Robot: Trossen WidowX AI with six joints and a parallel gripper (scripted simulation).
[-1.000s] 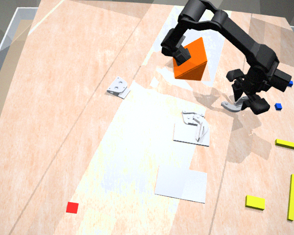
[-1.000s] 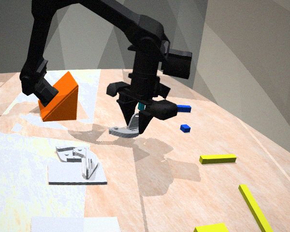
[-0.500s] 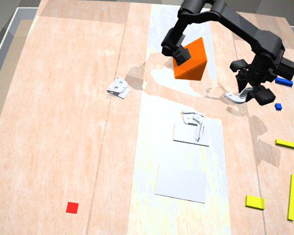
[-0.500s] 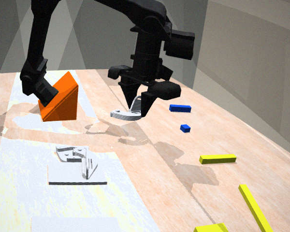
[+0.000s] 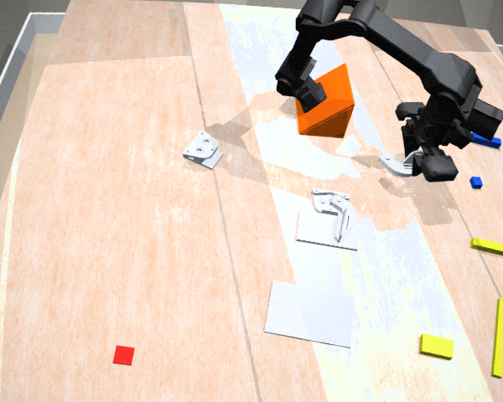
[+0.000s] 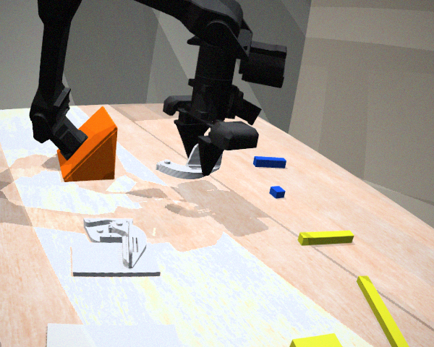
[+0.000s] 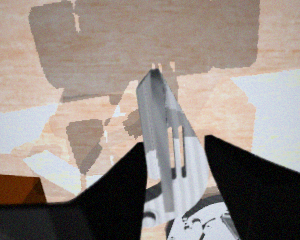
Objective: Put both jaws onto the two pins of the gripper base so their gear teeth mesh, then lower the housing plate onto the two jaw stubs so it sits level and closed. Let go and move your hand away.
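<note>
My gripper (image 5: 412, 166) (image 6: 197, 165) (image 7: 174, 145) is shut on a grey curved jaw (image 5: 392, 165) (image 6: 174, 170) (image 7: 157, 115), by its ribbed upright part. The jaw is held above the table; its flat arm points left in the top and exterior views. The other jaw (image 5: 339, 224) (image 6: 126, 250) stands on the gripper base (image 5: 308, 229) (image 6: 98, 259), left of and in front of my gripper. Whether it sits fully on its pin I cannot tell. The housing plate (image 5: 204, 149), with two round holes, lies tilted on a small grey slab (image 5: 212, 161) farther left.
An orange wedge (image 5: 329, 104) (image 6: 93, 157) stands under the arm's mount. A thin white sheet (image 5: 310, 313) lies in front of the base. Blue blocks (image 5: 475, 182) (image 6: 277, 191) and yellow blocks (image 5: 436, 346) (image 6: 325, 238) lie to the right. A red square (image 5: 124, 355) lies front left.
</note>
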